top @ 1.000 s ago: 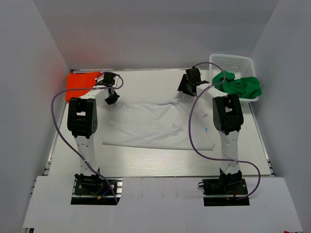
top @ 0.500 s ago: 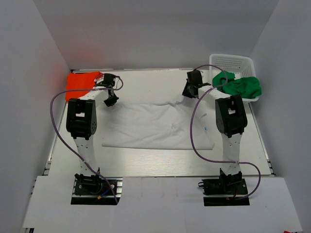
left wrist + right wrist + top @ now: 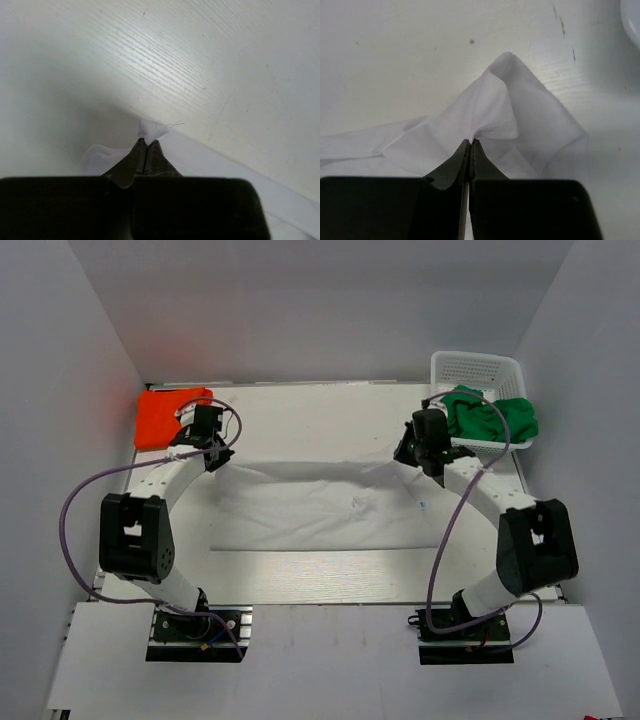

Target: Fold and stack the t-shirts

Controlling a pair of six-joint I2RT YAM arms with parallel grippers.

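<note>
A white t-shirt [image 3: 320, 505] lies spread across the middle of the table, its far edge lifted and pulled taut between both arms. My left gripper [image 3: 208, 456] is shut on the shirt's far left corner; in the left wrist view a small tuft of white cloth [image 3: 151, 130] pokes out past the closed tips [image 3: 147, 142]. My right gripper [image 3: 412, 460] is shut on the far right corner, where the white cloth [image 3: 520, 110] bunches above the pinched tips [image 3: 470, 142]. An orange t-shirt [image 3: 166, 417] lies folded at the far left. A green t-shirt [image 3: 490, 416] is heaped in the basket.
The white mesh basket [image 3: 476, 370] stands at the far right corner, close behind my right gripper. White walls close in the table on three sides. Purple cables loop from both arms over the near part of the table.
The right gripper shut on the shirt's far right corner. Both grippers then moved toward the near side with the far edge, the elbows swung outward, and the shirt became narrower front to back.
</note>
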